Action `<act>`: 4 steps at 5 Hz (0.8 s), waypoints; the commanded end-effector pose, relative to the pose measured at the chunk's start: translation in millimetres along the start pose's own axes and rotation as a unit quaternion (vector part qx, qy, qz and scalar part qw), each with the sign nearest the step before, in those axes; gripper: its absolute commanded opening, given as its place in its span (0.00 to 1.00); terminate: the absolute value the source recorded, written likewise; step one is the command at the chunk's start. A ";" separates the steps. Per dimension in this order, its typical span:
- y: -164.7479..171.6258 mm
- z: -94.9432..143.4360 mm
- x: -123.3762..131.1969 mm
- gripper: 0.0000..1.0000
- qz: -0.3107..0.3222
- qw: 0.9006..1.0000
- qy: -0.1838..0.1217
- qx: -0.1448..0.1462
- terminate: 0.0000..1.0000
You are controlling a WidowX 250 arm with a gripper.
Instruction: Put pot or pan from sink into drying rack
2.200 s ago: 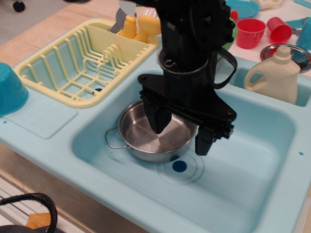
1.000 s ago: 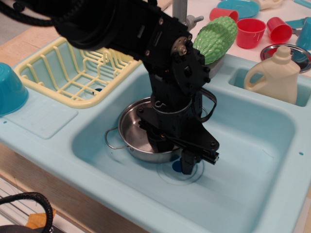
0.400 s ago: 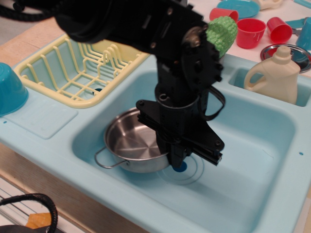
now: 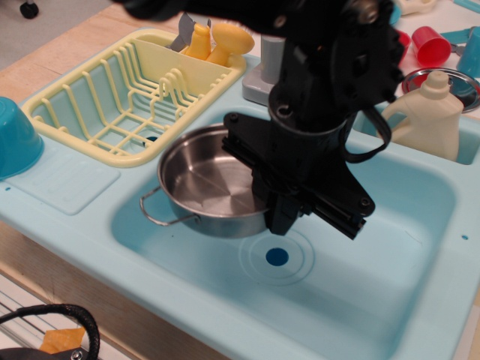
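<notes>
the pot (image 4: 202, 184) hangs over the left part of the sink (image 4: 405, 247), lifted clear of the floor, with the drain (image 4: 277, 256) showing just below and to its right. the gripper (image 4: 279, 214) is clenched on the pot's right rim, one finger seemingly inside the wall and one outside, though the exact contact is hidden by the black body. the pot sits close to level, its open mouth up and empty.

judging by its thin shiny steel wall, the pot is stiff and light, so a rim pinch can carry it, but the polished metal is slippery and the grip is at one edge only, so the far side may sag or swing around the pinch. the wire loop handle (image 4: 159, 214) at the left is too thin and springy to be a better hold; the rim wall is the sounder place. nothing about the pot is fragile.

the rack (image 4: 90, 105) lies to the upper left, just beside the sink, its ribbed bay open. the next move probably calls for more height to clear the rack's wall, then a slow carry leftward to avoid a slip.
</notes>
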State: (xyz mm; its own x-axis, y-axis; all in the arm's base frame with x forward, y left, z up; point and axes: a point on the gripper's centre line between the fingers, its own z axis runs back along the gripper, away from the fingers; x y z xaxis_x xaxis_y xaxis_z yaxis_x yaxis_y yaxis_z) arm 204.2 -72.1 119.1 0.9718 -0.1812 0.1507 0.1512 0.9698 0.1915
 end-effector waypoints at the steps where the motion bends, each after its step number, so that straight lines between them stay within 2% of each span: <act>1: 24.4 24.8 16.0 0.00 0.000 0.999 -0.036 0.021 0.00; 2: 56.7 24.2 23.7 0.00 0.000 0.999 -0.034 0.024 0.00; 4: 114.7 9.7 37.4 0.00 0.015 0.997 -0.070 0.017 0.00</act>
State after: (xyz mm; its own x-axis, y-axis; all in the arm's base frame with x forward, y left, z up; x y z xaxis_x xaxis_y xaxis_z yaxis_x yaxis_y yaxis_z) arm 254.3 38.8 143.7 0.9528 -0.1632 0.2559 0.1173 0.9756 0.1855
